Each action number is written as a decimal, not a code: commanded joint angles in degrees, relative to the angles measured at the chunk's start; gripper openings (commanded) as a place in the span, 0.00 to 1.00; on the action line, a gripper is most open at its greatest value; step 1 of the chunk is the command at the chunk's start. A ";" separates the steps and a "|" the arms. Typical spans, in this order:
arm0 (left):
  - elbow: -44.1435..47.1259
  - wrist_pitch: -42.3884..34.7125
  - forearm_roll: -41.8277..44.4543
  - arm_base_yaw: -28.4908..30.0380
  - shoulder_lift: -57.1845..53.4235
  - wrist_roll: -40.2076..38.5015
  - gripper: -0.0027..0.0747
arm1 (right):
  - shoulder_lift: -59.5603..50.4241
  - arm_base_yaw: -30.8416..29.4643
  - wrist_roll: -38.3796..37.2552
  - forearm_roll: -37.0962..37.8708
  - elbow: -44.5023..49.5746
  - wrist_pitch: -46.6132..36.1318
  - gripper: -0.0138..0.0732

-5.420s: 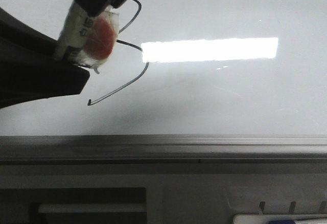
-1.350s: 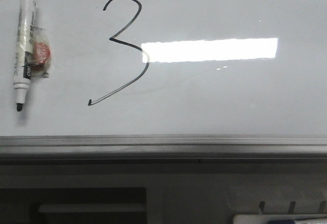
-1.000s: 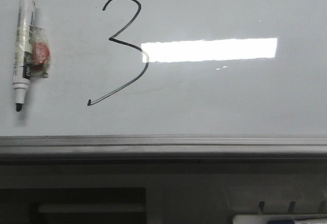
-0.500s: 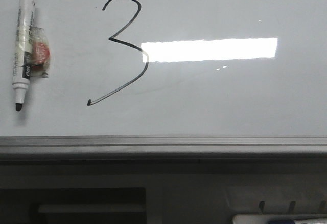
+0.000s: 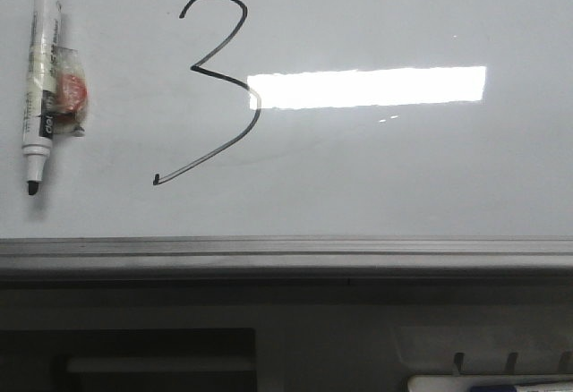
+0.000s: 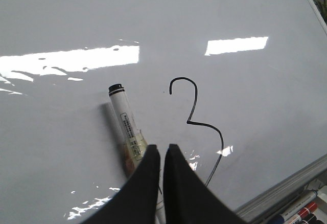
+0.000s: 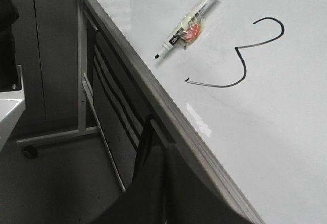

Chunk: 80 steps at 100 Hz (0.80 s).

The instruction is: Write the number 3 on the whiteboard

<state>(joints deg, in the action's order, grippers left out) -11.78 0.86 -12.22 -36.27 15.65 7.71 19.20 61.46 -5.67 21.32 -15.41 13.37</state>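
The number 3 point(image 5: 193, 67) is drawn in thin black line on the whiteboard point(image 5: 403, 168), left of centre. It also shows in the left wrist view point(image 6: 195, 93) and the right wrist view point(image 7: 246, 69). A white marker pen point(image 5: 40, 61) with a red taped blob lies flat on the board left of the 3, tip toward the front. My left gripper point(image 6: 162, 150) is shut and empty, hovering above the pen's lower half point(image 6: 125, 116). My right gripper point(image 7: 152, 124) is shut and empty, by the board's front frame. Neither gripper shows in the front view.
The grey metal frame point(image 5: 286, 247) runs along the board's front edge. Below it is a dark tray with spare pens point(image 5: 483, 383), also seen in the left wrist view point(image 6: 301, 211). A bright glare strip point(image 5: 367, 86) crosses the board. A stand's caster point(image 7: 28, 152) sits on the floor.
Five seconds ago my left gripper held the pen over the 3's left side. Now the pen lies on the board and the gripper is out of the front view. Nothing has moved in the last second.
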 commanded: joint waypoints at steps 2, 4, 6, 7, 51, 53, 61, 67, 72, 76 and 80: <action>-1.31 -4.42 -0.13 0.04 0.47 -0.18 0.01 | 0.17 -0.12 -0.15 0.98 -1.50 -4.57 0.11; -1.22 -4.42 -0.13 0.04 0.57 -0.18 0.01 | 0.17 -0.12 -0.15 0.98 -1.50 -4.57 0.11; -1.09 -4.42 -0.13 0.04 0.57 -0.18 0.01 | 0.17 -0.12 -0.15 0.98 -1.50 -4.57 0.11; -1.08 -4.42 -0.13 0.04 0.57 -0.18 0.01 | 0.17 -0.12 -0.15 0.98 -1.50 -4.57 0.11; 3.78 -4.70 1.30 6.67 -1.39 -0.30 0.01 | 0.17 -0.12 -0.15 0.98 -1.50 -4.57 0.11; 4.05 -4.86 1.74 7.78 -2.10 -0.30 0.01 | 0.17 -0.12 -0.15 0.98 -1.50 -4.57 0.11; 5.06 -4.95 5.36 12.93 -4.76 -0.30 0.01 | 0.17 -0.12 -0.15 0.98 -1.50 -4.57 0.11; 5.68 -4.78 9.16 16.64 -7.06 -0.30 0.01 | 0.17 -0.12 -0.15 0.98 -1.50 -4.57 0.11; 6.02 -4.67 11.55 19.84 -8.86 -0.39 0.01 | 0.17 -0.12 -0.15 0.98 -1.50 -4.57 0.11; 6.29 -4.67 12.22 22.47 -10.09 -0.75 0.01 | 0.17 -0.12 -0.15 0.98 -1.50 -4.57 0.11; 6.69 -4.64 12.22 24.94 -11.37 -1.79 0.01 | 0.17 -0.12 -0.15 0.98 -1.50 -4.57 0.11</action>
<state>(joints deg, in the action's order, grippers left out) -4.19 0.73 -1.95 -15.98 5.89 7.71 19.20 61.46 -5.77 21.32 -15.41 13.37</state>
